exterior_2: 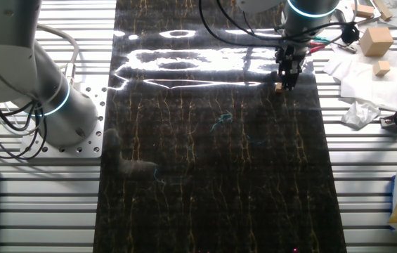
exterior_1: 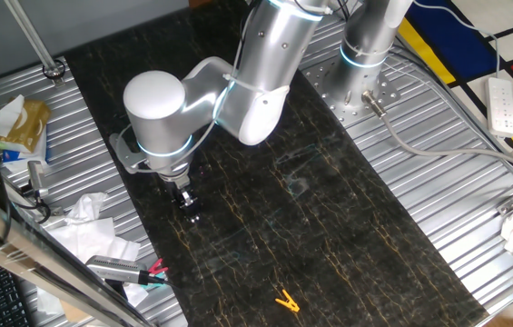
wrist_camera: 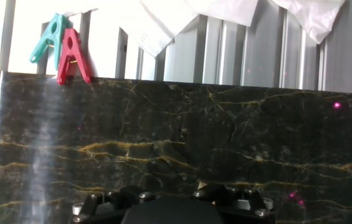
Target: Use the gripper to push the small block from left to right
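Block (exterior_2: pixel 280 87) is the thing to shift, and in the other fixed view it shows as a tiny tan cube tucked right against the tip of the claw (exterior_2: pixel 287 82), on the side nearer the middle of the dark marbled mat (exterior_2: pixel 212 176), either touching the tip or just beside it; I cannot tell which. In one fixed view the claw (exterior_1: pixel 189 211) is down at the mat and hides the block, and the hand view shows only the claw's black mount at the bottom edge, with mat and a red clip (wrist_camera: pixel 71 55) and a teal clip (wrist_camera: pixel 50 37) beyond it, no fingertips. The fingers look drawn together into one narrow point, but no view shows the tips clearly, so I cannot tell whether the claw is clenched or slightly released; it does not appear to grasp anything. Judging from this, the approach is done and the push itself is the step in hand, at or just short of contact. The next move calls for a low, straight sweep across the mat with the tip kept behind the block's centre, since an off-centre shove would likely let so small a cube spin away past the claw. A yellow clip (exterior_1: pixel 285 301) lies well away from the claw on the desk (exterior_1: pixel 438 127).
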Controlling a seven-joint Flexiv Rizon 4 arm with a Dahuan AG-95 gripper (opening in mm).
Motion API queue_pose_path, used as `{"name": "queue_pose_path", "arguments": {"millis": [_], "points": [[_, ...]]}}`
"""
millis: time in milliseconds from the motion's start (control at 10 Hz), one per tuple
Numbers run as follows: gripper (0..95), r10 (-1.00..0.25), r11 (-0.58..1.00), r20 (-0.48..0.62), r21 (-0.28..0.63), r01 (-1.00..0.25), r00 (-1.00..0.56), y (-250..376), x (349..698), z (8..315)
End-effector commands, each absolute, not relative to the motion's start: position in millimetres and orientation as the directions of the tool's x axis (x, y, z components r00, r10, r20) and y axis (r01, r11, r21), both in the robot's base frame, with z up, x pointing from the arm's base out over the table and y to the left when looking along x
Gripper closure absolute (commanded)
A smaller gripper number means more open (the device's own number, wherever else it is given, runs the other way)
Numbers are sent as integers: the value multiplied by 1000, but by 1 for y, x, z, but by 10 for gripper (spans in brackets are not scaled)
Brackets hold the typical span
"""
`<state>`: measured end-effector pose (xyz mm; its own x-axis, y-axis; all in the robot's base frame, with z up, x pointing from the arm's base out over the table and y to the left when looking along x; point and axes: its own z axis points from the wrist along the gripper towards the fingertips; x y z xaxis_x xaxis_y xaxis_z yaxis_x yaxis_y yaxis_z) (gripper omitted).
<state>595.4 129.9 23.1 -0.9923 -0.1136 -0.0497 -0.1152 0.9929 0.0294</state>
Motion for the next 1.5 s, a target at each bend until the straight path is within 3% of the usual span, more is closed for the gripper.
{"name": "queue_pose_path", "arguments": {"millis": [100,1500], "points": [[190,-123,992,-51,25,-124,-991,130,597,22],[190,-112,993,-50,38,-114,-992,118,593,19]]}}
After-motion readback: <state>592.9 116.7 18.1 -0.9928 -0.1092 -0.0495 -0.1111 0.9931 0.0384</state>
